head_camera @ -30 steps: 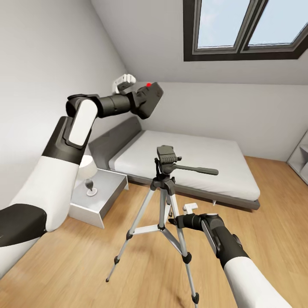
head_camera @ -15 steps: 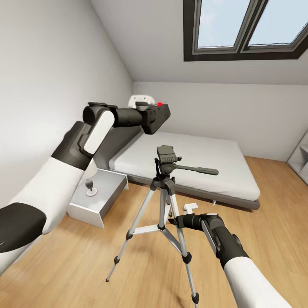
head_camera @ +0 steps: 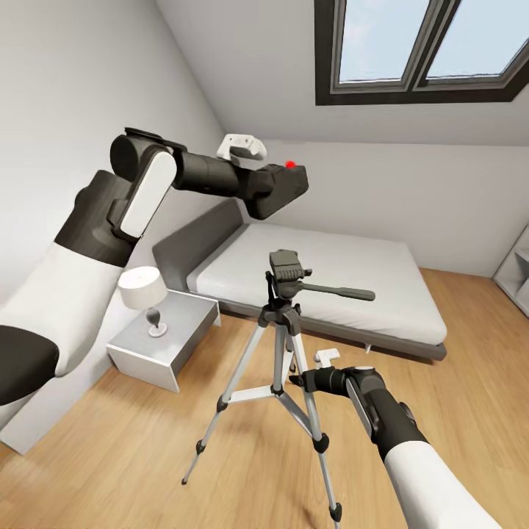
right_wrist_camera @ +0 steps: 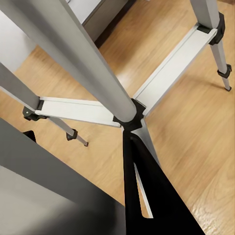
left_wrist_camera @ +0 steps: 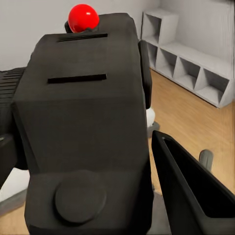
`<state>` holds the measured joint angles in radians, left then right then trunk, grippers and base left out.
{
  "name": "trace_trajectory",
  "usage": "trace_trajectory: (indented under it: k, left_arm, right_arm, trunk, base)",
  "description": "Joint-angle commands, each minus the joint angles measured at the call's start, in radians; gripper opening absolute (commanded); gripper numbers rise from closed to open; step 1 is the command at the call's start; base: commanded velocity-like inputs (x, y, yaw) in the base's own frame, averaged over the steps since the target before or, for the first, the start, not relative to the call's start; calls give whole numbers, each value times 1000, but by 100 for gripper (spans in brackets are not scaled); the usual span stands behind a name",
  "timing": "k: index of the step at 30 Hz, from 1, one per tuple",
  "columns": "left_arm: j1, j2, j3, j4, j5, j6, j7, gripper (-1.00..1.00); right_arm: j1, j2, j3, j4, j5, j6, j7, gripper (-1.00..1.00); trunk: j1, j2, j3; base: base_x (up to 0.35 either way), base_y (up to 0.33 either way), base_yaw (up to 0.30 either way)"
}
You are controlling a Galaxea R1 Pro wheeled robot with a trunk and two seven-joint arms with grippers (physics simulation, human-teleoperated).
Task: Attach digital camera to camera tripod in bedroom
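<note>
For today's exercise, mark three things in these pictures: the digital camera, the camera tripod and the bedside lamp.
digital camera [head_camera: 278,187], head view, on its black body.
camera tripod [head_camera: 285,266], head view, on its black head.
bedside lamp [head_camera: 141,286], head view, on its white shade.

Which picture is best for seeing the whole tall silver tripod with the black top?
The head view: the tall silver-legged camera tripod with the black head stands almost whole there, with its long handle and three legs on the wood floor, only one foot cut off by the bottom edge. The right wrist view sees its silver legs and centre brace close up. The left wrist view looks at the chunky black digital camera.
</note>
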<state>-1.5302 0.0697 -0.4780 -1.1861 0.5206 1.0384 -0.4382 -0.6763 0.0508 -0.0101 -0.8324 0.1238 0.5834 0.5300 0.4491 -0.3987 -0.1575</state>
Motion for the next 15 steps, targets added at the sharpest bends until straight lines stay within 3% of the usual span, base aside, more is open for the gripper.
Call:
trace_trajectory:
  k: [1, 6, 15]
  left_arm:
    - [-5, 6, -2, -10, -13, 1, -21, -100]
    - [-9, 20, -3, -25, -15, 2, -40, -100]
    - [-11, 52, -10, -64, -21, -7, -165, -100]
  right_arm:
    - [0, 0, 1, 29, 25, -51, 7, -100]
    - [0, 0, 1, 29, 25, -51, 7, -100]
    - [0, 0, 1, 29, 25, -51, 7, -100]
  trunk:
    - [1, -1, -3]
    - [1, -1, -3]
    - [1, -1, -3]
  base:
    - [0, 0, 0]
    - [0, 0, 0]
    - [0, 0, 0]
